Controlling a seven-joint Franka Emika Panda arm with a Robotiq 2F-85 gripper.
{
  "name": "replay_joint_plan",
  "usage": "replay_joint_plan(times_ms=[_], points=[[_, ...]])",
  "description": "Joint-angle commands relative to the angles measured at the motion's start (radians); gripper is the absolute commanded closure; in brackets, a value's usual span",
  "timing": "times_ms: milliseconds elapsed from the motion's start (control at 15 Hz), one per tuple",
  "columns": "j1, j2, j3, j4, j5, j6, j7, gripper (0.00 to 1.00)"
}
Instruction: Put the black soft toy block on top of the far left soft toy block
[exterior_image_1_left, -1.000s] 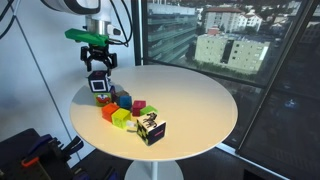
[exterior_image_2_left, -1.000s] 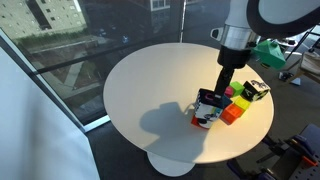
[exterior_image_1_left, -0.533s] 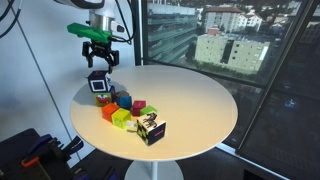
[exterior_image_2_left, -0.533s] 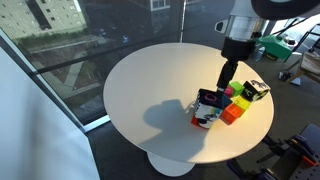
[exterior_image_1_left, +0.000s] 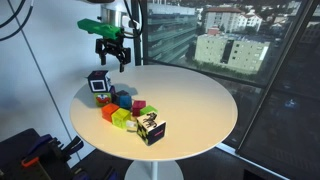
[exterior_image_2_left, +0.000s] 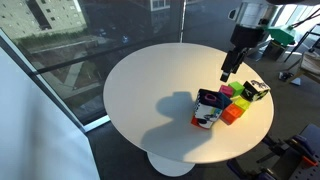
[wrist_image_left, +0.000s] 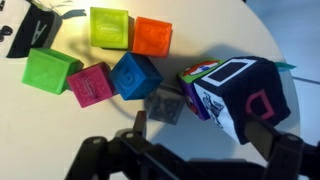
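The gripper (exterior_image_1_left: 113, 57) hangs in the air above the round white table (exterior_image_1_left: 190, 100), its fingers (wrist_image_left: 100, 155) spread wide and holding nothing. Below it and a little to one side, the black soft toy block (exterior_image_1_left: 98, 82) sits on top of the far left soft toy block (exterior_image_1_left: 100, 99), the multicoloured cube at the end of the cluster. Both exterior views show this stack from the side, black over multicoloured. The wrist view looks down on the black block's pale-framed face, which hides part of the multicoloured cube. That view also separates the loose cubes: blue (wrist_image_left: 135, 75), pink (wrist_image_left: 90, 85), green (wrist_image_left: 50, 70), lime (wrist_image_left: 110, 27), orange (wrist_image_left: 152, 38). The black-and-white patterned cube (exterior_image_1_left: 152, 129) stands at the cluster's other end.
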Motion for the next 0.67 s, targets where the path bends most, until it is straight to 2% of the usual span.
replay_joint_plan(times_ms=[0,333,600], points=[[-0.028,-0.004,-0.02,0.026,-0.068,0.015,0.077,0.0],[-0.063,-0.02,-0.047,0.027,-0.201,0.037,0.143,0.0],[-0.088,-0.062,-0.071,0.019,-0.272,-0.013,0.148,0.0]])
